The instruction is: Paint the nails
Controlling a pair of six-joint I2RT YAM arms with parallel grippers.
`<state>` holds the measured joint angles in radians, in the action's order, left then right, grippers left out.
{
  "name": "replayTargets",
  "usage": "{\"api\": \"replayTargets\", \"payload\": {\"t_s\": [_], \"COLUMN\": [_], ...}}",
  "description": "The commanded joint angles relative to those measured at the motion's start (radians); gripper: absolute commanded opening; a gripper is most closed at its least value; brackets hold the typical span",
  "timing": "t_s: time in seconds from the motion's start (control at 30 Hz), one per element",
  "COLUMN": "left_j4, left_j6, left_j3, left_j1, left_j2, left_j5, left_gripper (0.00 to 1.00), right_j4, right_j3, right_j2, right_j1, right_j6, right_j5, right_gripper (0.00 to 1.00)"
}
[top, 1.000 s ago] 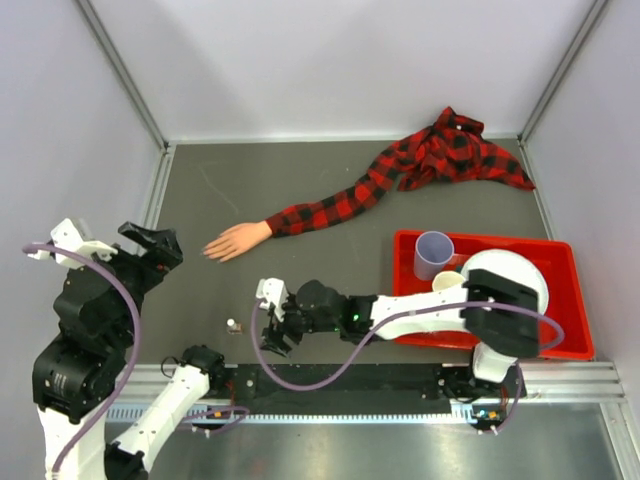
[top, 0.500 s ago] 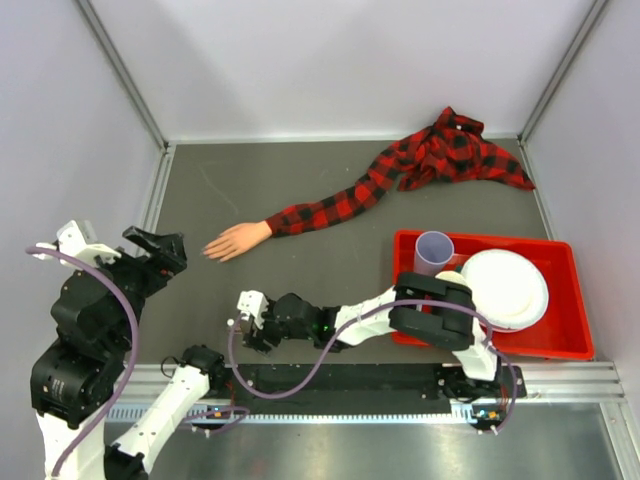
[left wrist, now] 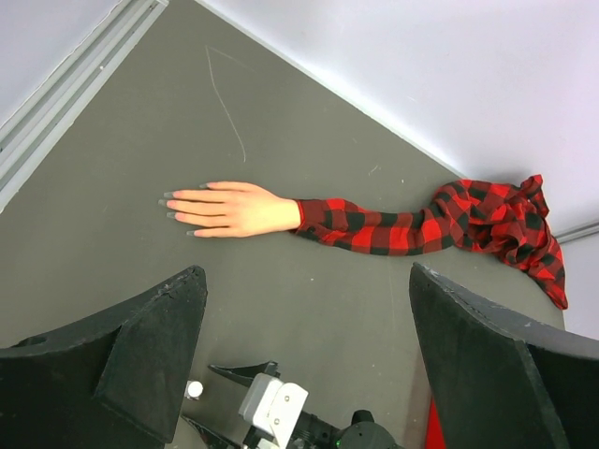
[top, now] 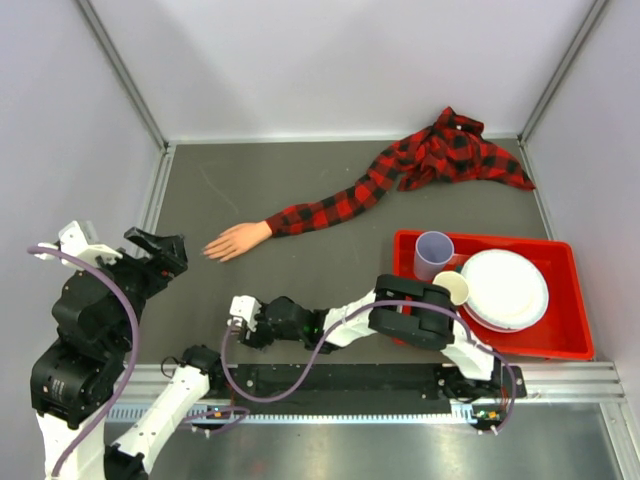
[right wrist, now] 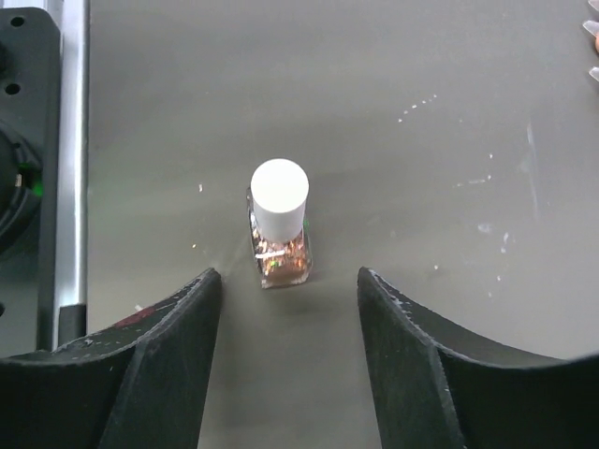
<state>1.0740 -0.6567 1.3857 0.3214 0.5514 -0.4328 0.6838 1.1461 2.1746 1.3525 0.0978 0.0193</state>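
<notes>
Right gripper [right wrist: 285,297] spread wide, matte black fingers [right wrist: 159,374] either side of glittery white-capped bottle [right wrist: 279,234], not touching. Left gripper [left wrist: 304,276] wide too. Nails [left wrist: 167,200] tip smooth peach mannequin hand [left wrist: 229,208], flat on grey table [left wrist: 112,140].

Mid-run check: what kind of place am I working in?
Most likely a robot test cell in a lab, not a salon: blank white walls framed by metal rails enclose a grey table, and the mannequin hand in its plaid sleeve is a staged prop.

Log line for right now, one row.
right gripper: open, bottle at fingertips, ungripped | left gripper: open, facing mannequin hand | nails: untouched
</notes>
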Motion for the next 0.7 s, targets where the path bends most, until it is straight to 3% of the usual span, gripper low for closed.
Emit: {"api": "replayTargets", "payload": {"t_s": [0.0,0.33,0.67], "left_j4": [-0.016,-0.009,-0.014], "left_j6": [0.006,0.014,0.008], "left_j3": [0.016,0.021,-0.005], "left_j1": [-0.004,-0.004,-0.004], "left_j2": [-0.005,0.004,0.012], "left_j5": [0.012,0.016,0.031], "left_gripper": [0.92,0.92,0.92], "right_j4": [0.068,0.083,0.148], "right_j3": [0.061,0.099,0.038], "right_j2": [0.037,0.090,0.060], "right_j1": [0.010,0.010,0.010], "right_j6": [0.031,0.056,0.062], "right_j5": [0.018,0.025,0.060], "right_gripper": [0.58,0.53,0.31]}}
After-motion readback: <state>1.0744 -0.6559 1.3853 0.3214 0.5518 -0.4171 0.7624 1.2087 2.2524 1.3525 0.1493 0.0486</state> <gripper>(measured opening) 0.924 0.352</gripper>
